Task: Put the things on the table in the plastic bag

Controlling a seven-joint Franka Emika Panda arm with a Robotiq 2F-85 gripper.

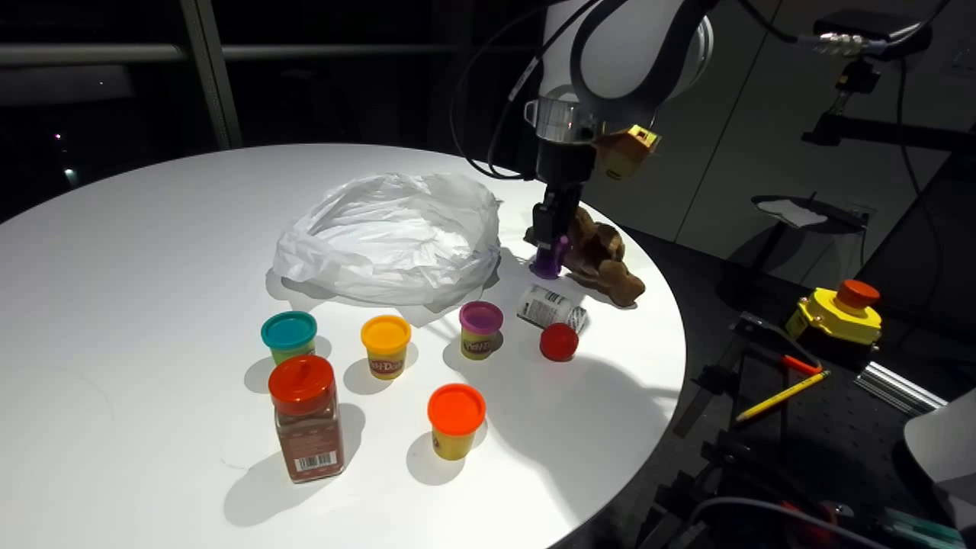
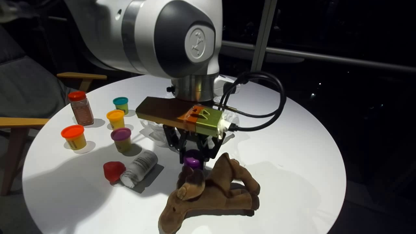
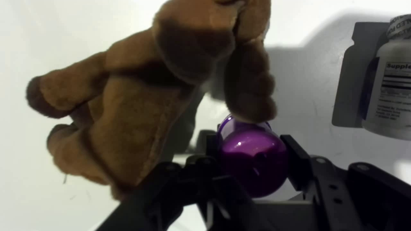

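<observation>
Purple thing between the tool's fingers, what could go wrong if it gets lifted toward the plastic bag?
In the wrist view, part of the plush toy overlaps the purple thing, so a lift might drag the toy along. Its rounded, glossy top could slip from the tool if the grip is loose, which I can't judge. The plastic bag has a crumpled rim that might fold or snag as the tool passes over.
</observation>
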